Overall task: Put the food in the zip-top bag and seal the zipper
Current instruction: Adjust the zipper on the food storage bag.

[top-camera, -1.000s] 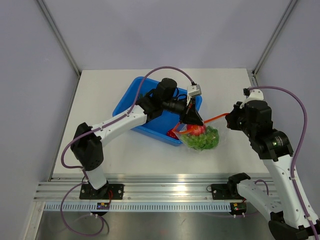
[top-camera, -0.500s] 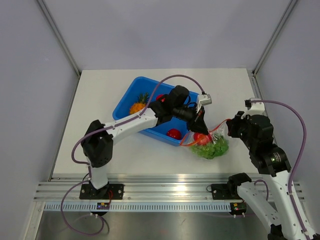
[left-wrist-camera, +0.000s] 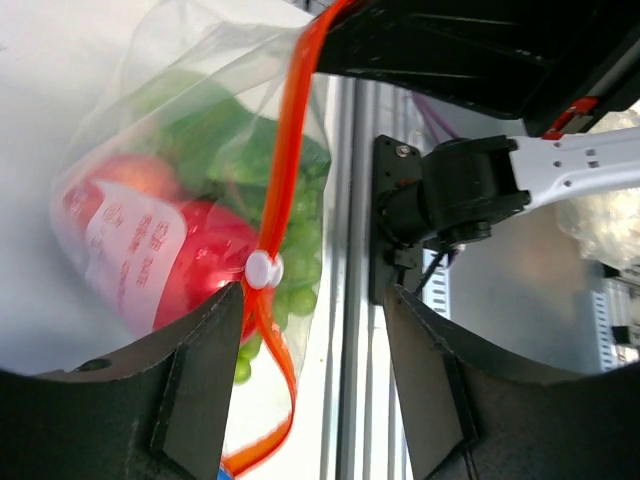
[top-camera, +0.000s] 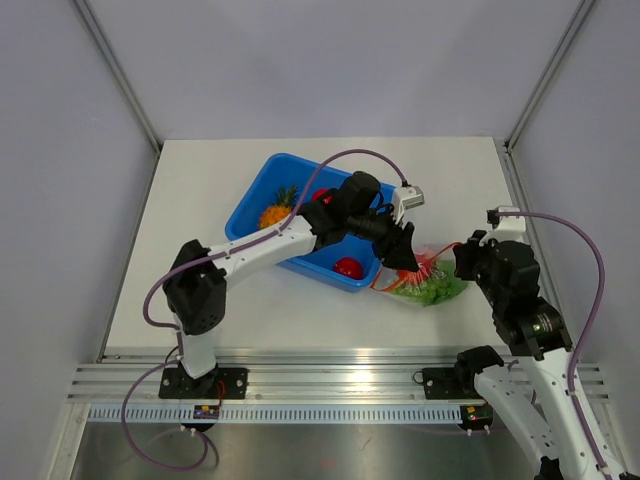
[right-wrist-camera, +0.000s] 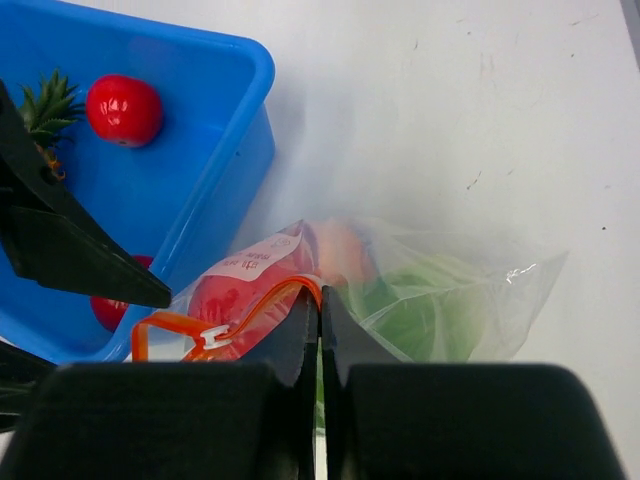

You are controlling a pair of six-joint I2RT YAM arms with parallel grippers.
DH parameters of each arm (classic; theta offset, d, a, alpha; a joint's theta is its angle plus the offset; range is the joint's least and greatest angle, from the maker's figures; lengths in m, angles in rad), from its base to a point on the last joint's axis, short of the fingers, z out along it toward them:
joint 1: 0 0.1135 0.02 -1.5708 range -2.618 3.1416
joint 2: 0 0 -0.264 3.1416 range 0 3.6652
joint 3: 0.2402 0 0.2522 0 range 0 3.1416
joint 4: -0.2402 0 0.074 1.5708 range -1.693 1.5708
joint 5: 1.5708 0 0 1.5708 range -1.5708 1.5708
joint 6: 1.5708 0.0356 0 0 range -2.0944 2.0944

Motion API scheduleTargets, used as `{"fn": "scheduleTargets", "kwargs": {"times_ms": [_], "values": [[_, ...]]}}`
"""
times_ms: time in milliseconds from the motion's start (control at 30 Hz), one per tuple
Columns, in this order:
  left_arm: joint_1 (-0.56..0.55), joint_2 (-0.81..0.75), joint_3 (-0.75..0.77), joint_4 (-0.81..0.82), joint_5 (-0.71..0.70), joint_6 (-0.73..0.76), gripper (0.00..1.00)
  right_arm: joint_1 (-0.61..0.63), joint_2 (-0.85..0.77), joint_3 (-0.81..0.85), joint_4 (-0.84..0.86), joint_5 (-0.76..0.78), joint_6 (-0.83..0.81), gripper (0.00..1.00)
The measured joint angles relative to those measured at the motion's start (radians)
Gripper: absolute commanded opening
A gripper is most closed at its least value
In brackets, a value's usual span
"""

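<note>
The zip-top bag (top-camera: 432, 288) lies on the table just right of the blue tub, holding green grapes (right-wrist-camera: 420, 310), a red fruit (left-wrist-camera: 195, 260) and a peach (right-wrist-camera: 345, 250). Its orange-red zipper (left-wrist-camera: 290, 150) carries a white slider (left-wrist-camera: 263, 268). My left gripper (left-wrist-camera: 315, 290) stands open over the bag's mouth; the strip passes beside its left finger, gripped by neither. My right gripper (right-wrist-camera: 320, 295) is shut on the bag's mouth edge at the zipper (right-wrist-camera: 255, 303). From above, the left gripper (top-camera: 401, 254) and right gripper (top-camera: 457, 254) flank the bag.
The blue tub (top-camera: 252, 203) holds a pineapple (top-camera: 276, 213) and two red fruits (top-camera: 348, 267) (top-camera: 320, 195). In the right wrist view the tub's corner (right-wrist-camera: 255, 95) is close to the bag. The aluminium rail (top-camera: 330, 380) runs along the table's near edge.
My left gripper has opened and let go of the zipper. The bag has sunk and lies flatter on the table. The right gripper stays shut on the bag's edge.
</note>
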Motion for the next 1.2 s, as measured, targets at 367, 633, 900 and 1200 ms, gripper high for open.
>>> {"fn": "scheduleTargets", "kwargs": {"times_ms": [367,633,900,1200], "values": [[0.013,-0.213,-0.182,-0.067,-0.199,0.126,0.61,-0.001,-0.058,-0.014,0.011,0.014,-0.032,0.0],[0.013,-0.213,-0.325,-0.032,-0.291,0.177,0.61,-0.002,-0.058,-0.013,0.011,-0.007,-0.047,0.0],[0.014,-0.213,-0.335,0.06,-0.316,0.203,0.59,-0.003,-0.095,0.037,-0.021,-0.072,-0.085,0.0],[0.014,-0.213,-0.325,0.113,-0.289,0.202,0.57,-0.004,-0.117,0.15,-0.037,-0.12,-0.119,0.0]]}}
